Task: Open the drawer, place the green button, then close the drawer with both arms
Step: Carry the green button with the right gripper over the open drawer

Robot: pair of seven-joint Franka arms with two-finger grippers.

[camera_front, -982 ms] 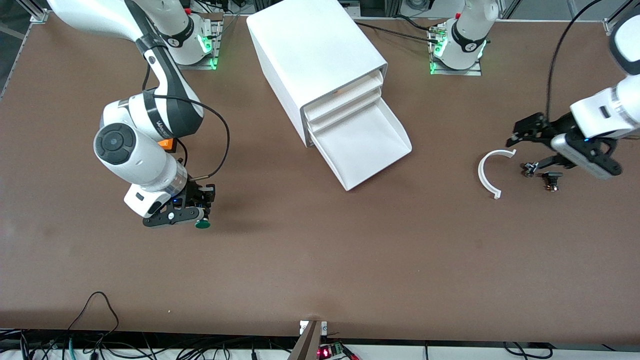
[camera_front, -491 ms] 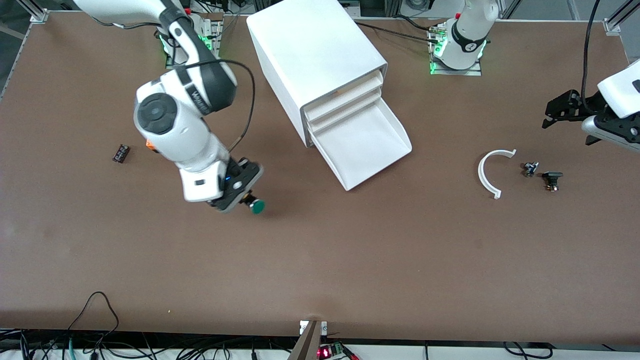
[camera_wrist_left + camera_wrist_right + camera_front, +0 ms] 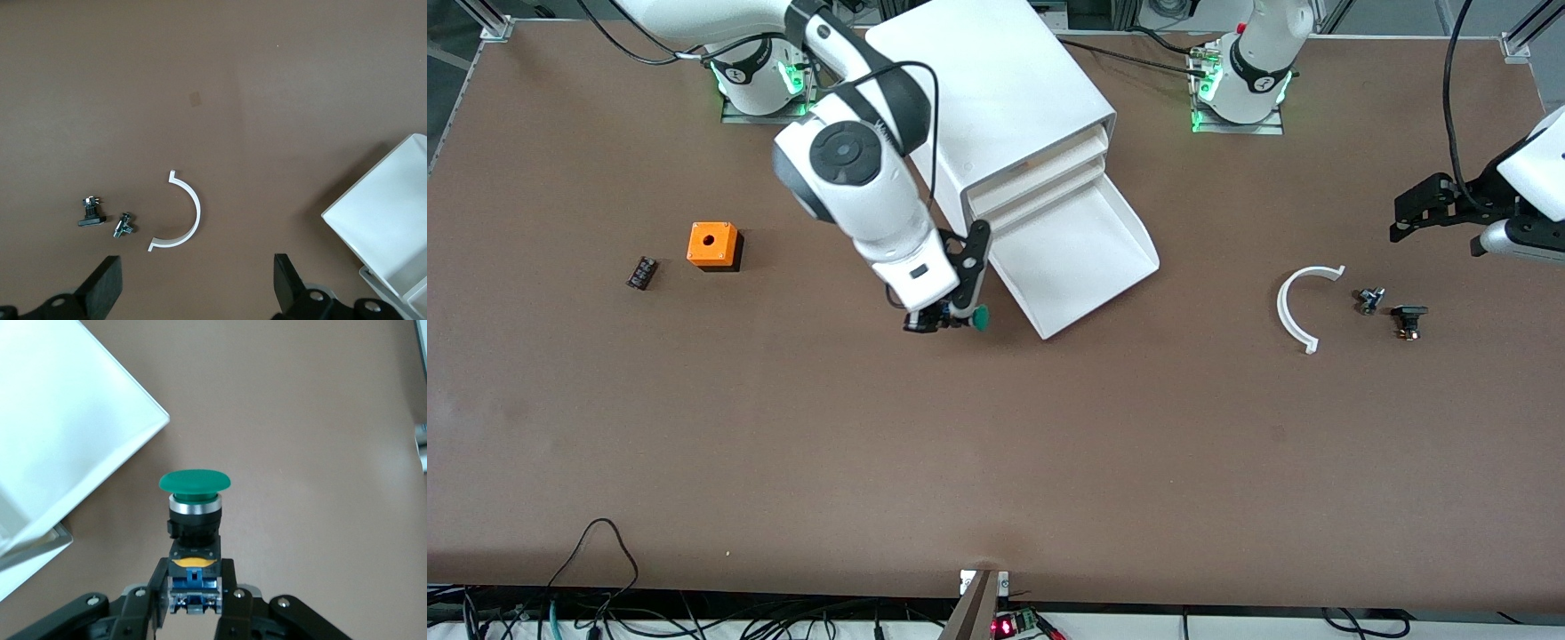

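Observation:
The cabinet [image 3: 996, 98] stands near the arms' bases, and its lowest drawer [image 3: 1080, 267] is pulled out and shows no contents. My right gripper [image 3: 951, 316] is shut on the button [image 3: 979, 317], holding it by its blue rear end with the green cap pointing outward. It hangs high over the table beside the open drawer's front corner. In the right wrist view the button [image 3: 194, 500] sits between the fingers of my right gripper [image 3: 193, 597], next to the drawer's corner [image 3: 143, 410]. My left gripper [image 3: 1405, 213] is open and empty over the left arm's end of the table. It also shows in the left wrist view [image 3: 197, 287].
An orange cube with a hole [image 3: 712, 244] and a small black part [image 3: 641, 272] lie toward the right arm's end. A white half ring [image 3: 1303, 307] and two small black parts [image 3: 1369, 300] [image 3: 1408, 318] lie toward the left arm's end.
My right arm has carried the button from the right arm's end of the table to the open drawer's front corner. My left gripper has drawn back from the small black parts.

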